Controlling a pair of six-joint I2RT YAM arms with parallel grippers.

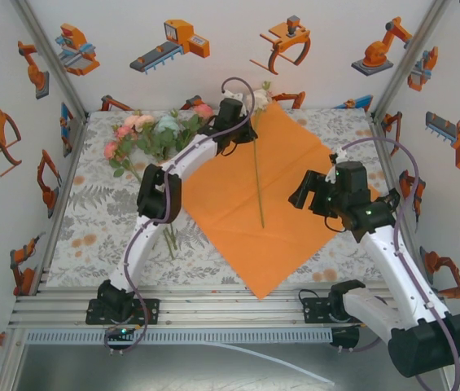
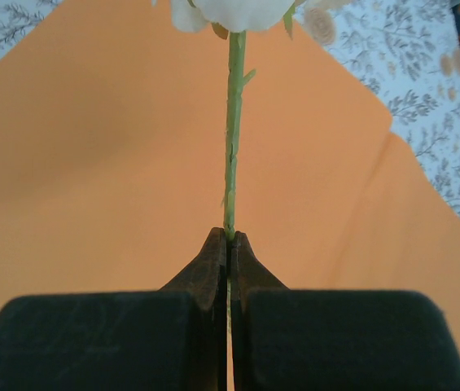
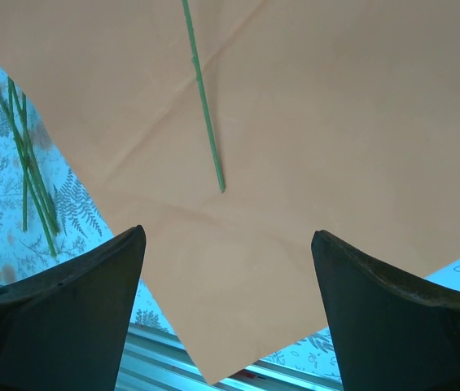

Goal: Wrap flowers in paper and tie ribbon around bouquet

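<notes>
The left fingers (image 2: 230, 244) pinch the white rose stem (image 2: 230, 122) tight over the orange paper (image 1: 295, 163); the right fingers (image 1: 301, 194) hang wide open, empty, above its right side

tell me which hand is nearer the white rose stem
Left. The left hand is shut on the stem below the bloom; the right hand hangs open over the paper, apart from the stem.

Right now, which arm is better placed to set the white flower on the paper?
Left: the left gripper is shut on the flower stem over the paper; the right gripper is open, holding nothing.
</notes>
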